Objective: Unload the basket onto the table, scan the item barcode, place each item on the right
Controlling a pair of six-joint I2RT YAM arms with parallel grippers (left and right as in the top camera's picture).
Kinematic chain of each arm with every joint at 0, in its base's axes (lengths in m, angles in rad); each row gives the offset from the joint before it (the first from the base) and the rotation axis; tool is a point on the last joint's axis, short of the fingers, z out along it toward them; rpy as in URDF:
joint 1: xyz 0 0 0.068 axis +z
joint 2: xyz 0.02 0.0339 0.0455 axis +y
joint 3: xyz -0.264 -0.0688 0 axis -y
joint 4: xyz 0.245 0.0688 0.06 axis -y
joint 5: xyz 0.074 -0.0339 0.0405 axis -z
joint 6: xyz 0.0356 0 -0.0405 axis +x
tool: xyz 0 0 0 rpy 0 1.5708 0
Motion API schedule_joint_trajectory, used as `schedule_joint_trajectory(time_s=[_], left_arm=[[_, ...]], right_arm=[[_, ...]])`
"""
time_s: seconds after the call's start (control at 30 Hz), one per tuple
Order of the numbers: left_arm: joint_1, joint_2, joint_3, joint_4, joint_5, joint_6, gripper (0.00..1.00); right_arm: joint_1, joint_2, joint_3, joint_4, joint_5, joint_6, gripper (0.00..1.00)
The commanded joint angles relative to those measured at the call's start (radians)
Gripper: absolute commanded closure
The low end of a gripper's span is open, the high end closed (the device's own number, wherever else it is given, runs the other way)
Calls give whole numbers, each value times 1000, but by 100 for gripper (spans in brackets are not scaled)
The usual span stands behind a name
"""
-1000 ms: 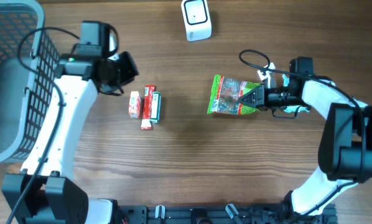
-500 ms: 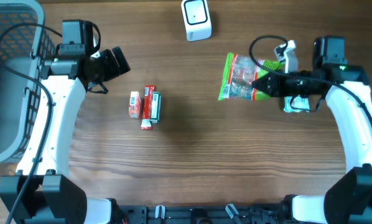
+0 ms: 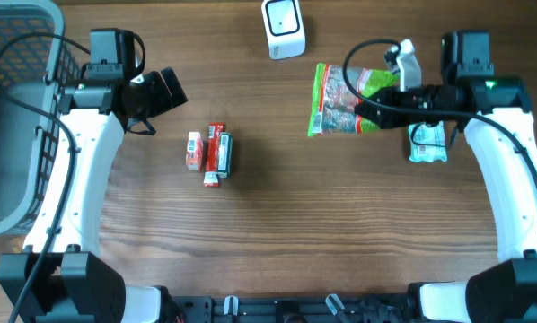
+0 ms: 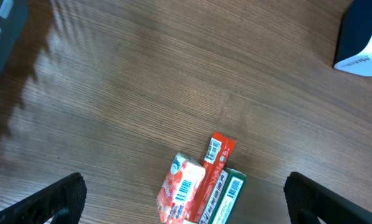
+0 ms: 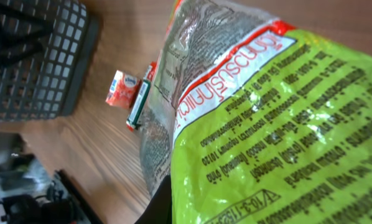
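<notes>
**Crinkly snack bag held by one side**

The right gripper [image 3: 370,106] is pinched shut on the snack bag [image 3: 333,100]. It holds the bag on the side away from the scanner. The bag looks lifted off the bench [image 3: 340,233]. It hangs to the right of the white scanner [image 3: 283,27], near it but not touching.

The bag is green and shiny, with a see-through part. It is probably light, soft and floppy. Held like this, it may droop or twist. The shiny skin may be slippery and can wrinkle, and a wrinkle could hide the barcode. I cannot tell where the barcode is. A firm pinch on the flat sealed edge is likely best, since squeezing the middle could crush what is inside.

The left gripper [image 3: 170,88] is wide open and holds nothing. It hangs near the small boxes [image 3: 211,153], beside the basket [image 3: 8,126].
</notes>
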Motion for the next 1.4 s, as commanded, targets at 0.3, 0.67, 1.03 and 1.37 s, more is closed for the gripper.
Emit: schedule_joint_trajectory(time_s=[0.3, 0.67, 1.03, 1.37], left_arm=[[5, -2, 8, -1, -14, 12, 0], [5, -2, 8, -1, -14, 12, 0], [5, -2, 8, -1, -14, 12, 0], [5, -2, 8, -1, -14, 12, 0]], right_arm=[[174, -1, 651, -299, 359, -214, 96], [414, 61, 677, -16, 605, -708, 96], [449, 479, 676, 375, 837, -958, 96], [448, 747, 675, 858, 1008, -1024, 96]])
